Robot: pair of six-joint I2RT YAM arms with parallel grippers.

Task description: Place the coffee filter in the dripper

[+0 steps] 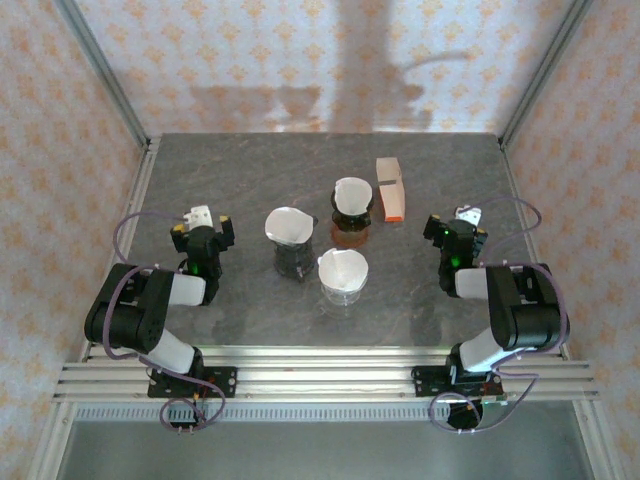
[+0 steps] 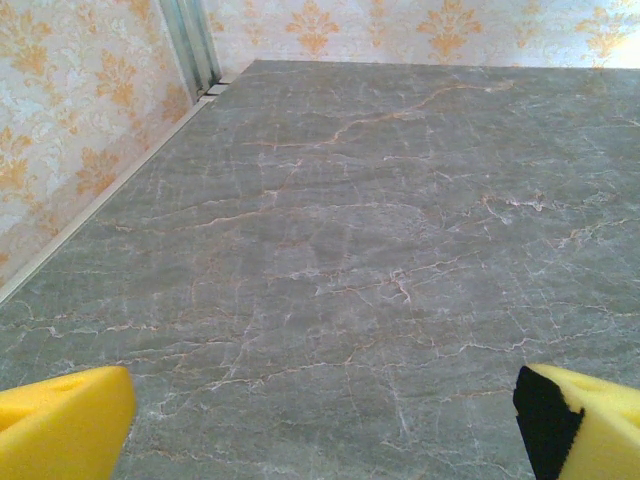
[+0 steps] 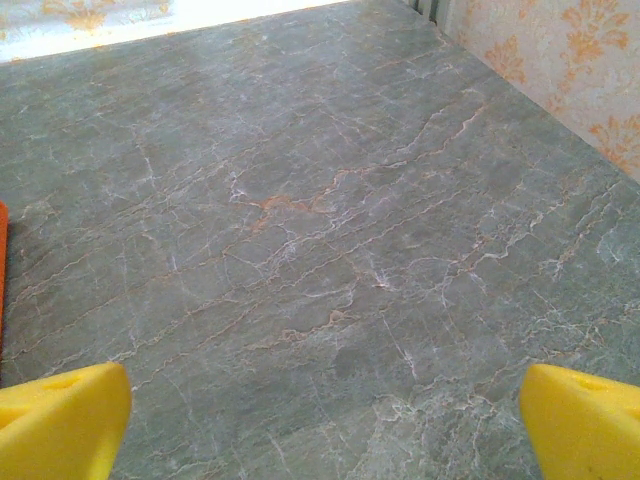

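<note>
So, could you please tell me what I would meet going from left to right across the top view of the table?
left gripper → dark dripper → amber dripper → orange box → right gripper

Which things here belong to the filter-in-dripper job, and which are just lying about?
Job: white filters sitting in the dark dripper, amber dripper and clear dripper; left pincer and right pincer, both open.
Lying about: orange block beside the amber dripper, use unclear.
</note>
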